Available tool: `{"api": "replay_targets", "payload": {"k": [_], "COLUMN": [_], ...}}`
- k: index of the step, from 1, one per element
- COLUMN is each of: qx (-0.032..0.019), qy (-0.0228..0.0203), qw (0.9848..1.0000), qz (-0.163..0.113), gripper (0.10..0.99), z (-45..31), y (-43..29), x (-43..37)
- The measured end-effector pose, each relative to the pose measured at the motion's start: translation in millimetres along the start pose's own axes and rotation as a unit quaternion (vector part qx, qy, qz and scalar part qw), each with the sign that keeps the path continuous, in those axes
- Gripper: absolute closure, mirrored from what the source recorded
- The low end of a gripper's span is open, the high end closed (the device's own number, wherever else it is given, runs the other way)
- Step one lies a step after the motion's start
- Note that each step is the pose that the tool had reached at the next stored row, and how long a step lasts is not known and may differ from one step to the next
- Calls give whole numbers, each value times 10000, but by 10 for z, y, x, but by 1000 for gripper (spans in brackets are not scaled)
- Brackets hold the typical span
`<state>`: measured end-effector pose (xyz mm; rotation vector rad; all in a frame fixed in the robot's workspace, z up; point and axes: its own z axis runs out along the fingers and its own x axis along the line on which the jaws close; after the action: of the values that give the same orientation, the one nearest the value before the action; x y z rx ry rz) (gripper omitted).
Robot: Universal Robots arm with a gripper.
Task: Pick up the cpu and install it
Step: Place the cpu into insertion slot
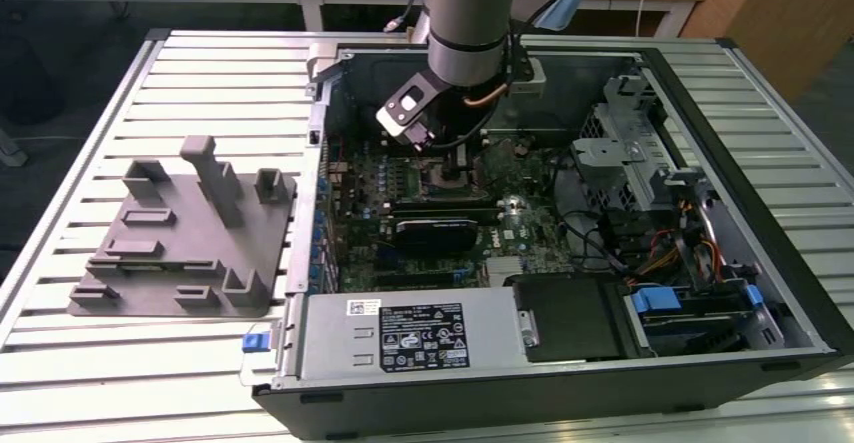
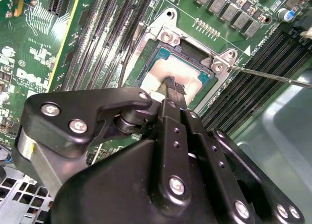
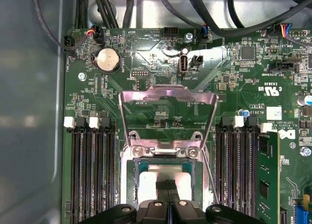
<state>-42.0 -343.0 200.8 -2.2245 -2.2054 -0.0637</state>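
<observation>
Item: tool, black, two-fingered, clenched; in both wrist views its fingertips are pressed together with only a thin seam between them, and nothing is gripped. The tips sit over the middle of the cpu, but whether they touch it or hover just above cannot be told. Most of the tool's body is cut off by the frame edge in the first wrist view, and in the exterior view the arm hides it. Cpu: silvery-white top, lying flat inside the socket frame; its near half is covered by the tool. Retaining plate: metal, swung up and standing open at the socket's far edge. Lever: thin metal rod, lifted clear beside the socket. Memory slots: dark rows on both sides of the socket. Motherboard: green, with a coin cell beyond the open plate. Computer case: black, lying open on its side, the arm reaching down into it. Fixture block: grey, on the slatted surface to the exterior view's left of the case, well apart from the tool.
</observation>
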Motion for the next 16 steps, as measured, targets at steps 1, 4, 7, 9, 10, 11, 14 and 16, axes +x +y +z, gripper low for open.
{"api": "replay_targets", "payload": {"k": [1,4,7,9,10,11,14,16], "qx": [0,0,0,0,0,0,1,1], "qy": [1,1,0,1,1,1,0,-2], "qw": [10000,10000,10000,10000,10000,10000,10000,10000], "qz": [0,0,0,0,0,0,0,0], "gripper": [980,980,980,980,980,980,980,980], "z": [2,10,12,14,14,14,19,20], "y": [0,0,0,0,0,0,-1,-1], "x": [0,0,-1,0,0,0,-1,-1]}}
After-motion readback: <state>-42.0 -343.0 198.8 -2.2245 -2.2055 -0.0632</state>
